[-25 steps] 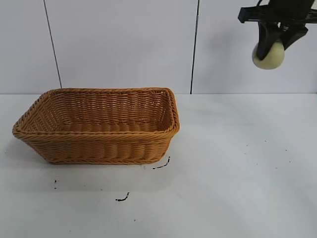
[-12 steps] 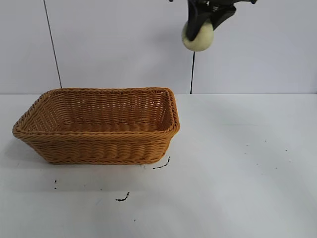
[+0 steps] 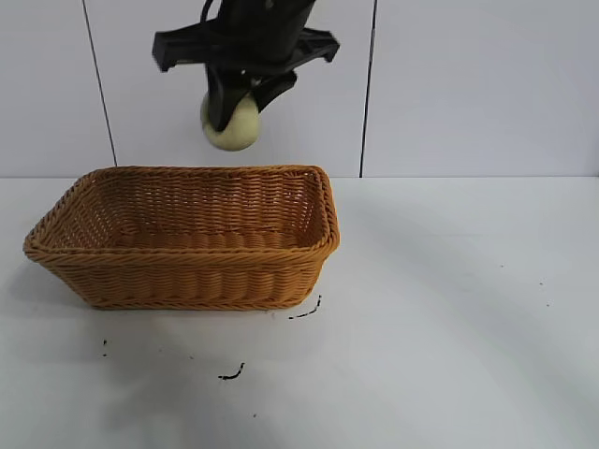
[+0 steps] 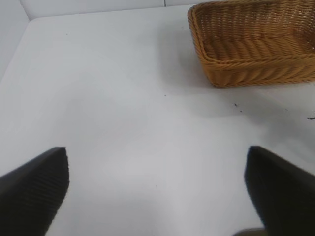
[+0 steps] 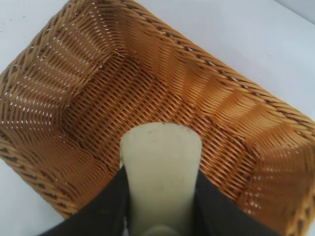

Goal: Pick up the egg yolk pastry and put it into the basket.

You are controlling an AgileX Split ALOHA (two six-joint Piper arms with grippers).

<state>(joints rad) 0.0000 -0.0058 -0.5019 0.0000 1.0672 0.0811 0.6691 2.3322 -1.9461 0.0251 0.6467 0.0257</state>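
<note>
the pastry (image 3: 233,124) is held clamped by the right gripper (image 3: 231,110) above the basket (image 3: 187,281), dome pointing down; the left gripper (image 4: 157,191) is spread wide over the table (image 4: 123,123).

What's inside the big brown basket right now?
Nothing yet: the orange-brown woven wicker basket shows only bare weave. The right hand holds the pale yellow round pastry above, hiding some floor.
</note>
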